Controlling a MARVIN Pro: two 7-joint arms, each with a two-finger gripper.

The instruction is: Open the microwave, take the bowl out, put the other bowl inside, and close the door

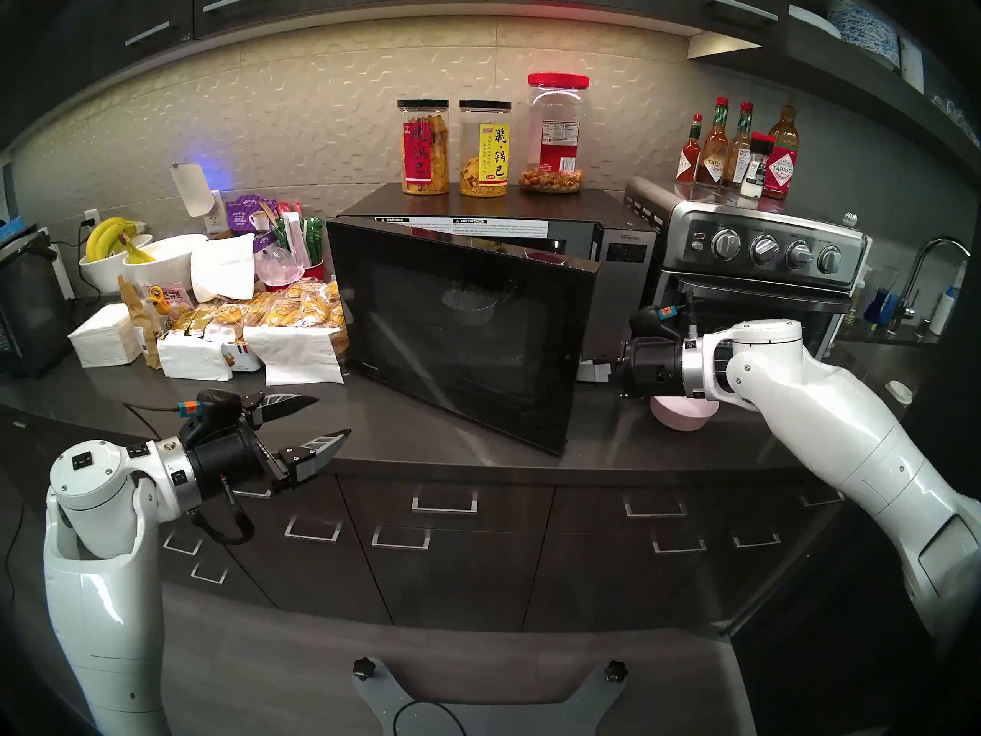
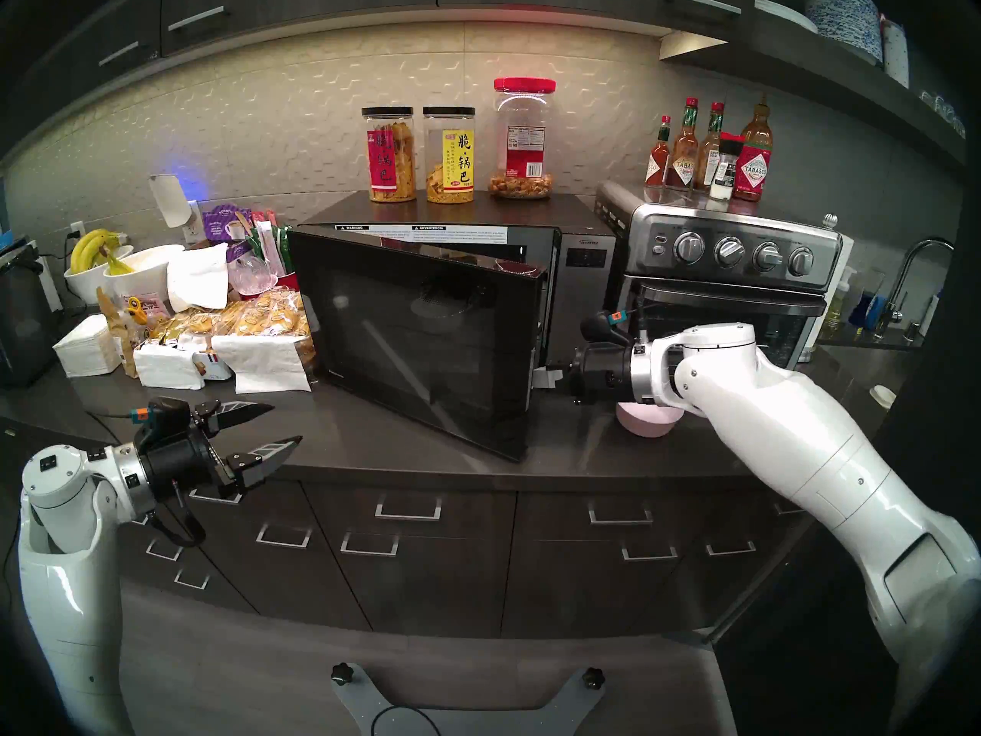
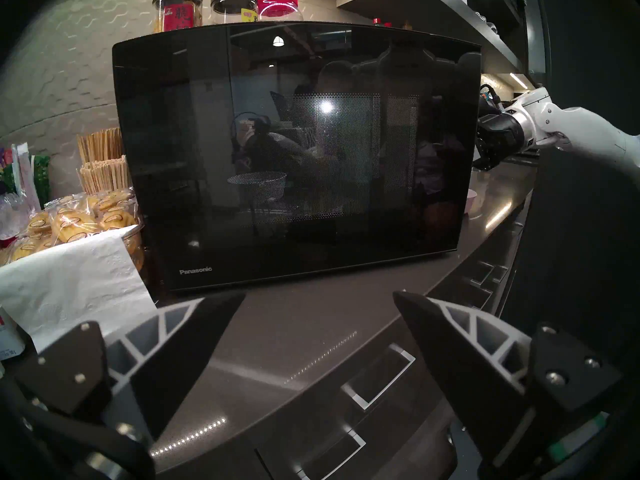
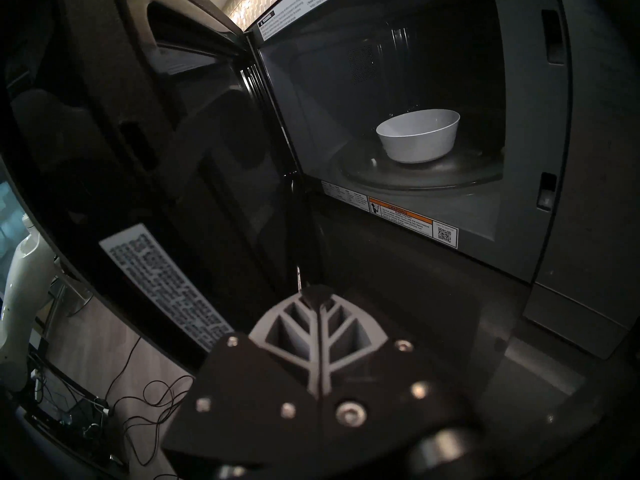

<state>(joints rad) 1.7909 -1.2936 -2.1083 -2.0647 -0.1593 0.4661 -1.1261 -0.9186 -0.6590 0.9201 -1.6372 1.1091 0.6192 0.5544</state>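
Observation:
The microwave (image 1: 621,251) stands mid-counter with its black glass door (image 1: 456,336) swung partly open on its left hinge. Inside, the white bowl (image 4: 419,136) sits upright on the turntable. My right gripper (image 4: 313,294) is shut with nothing in it, its fingers reaching into the gap behind the door's free right edge (image 1: 597,371). The pale pink bowl (image 1: 682,419) rests on the counter under my right wrist. My left gripper (image 1: 334,415) is open and empty, low over the counter's front edge, left of the door and facing it (image 3: 318,295).
A steel toaster oven (image 1: 759,251) with sauce bottles (image 1: 738,150) on top stands right of the microwave. Jars (image 1: 424,145) sit on the microwave. Snack packets and napkins (image 1: 255,320) and bowls of bananas (image 1: 132,251) crowd the left. A sink tap (image 1: 929,273) is at the far right.

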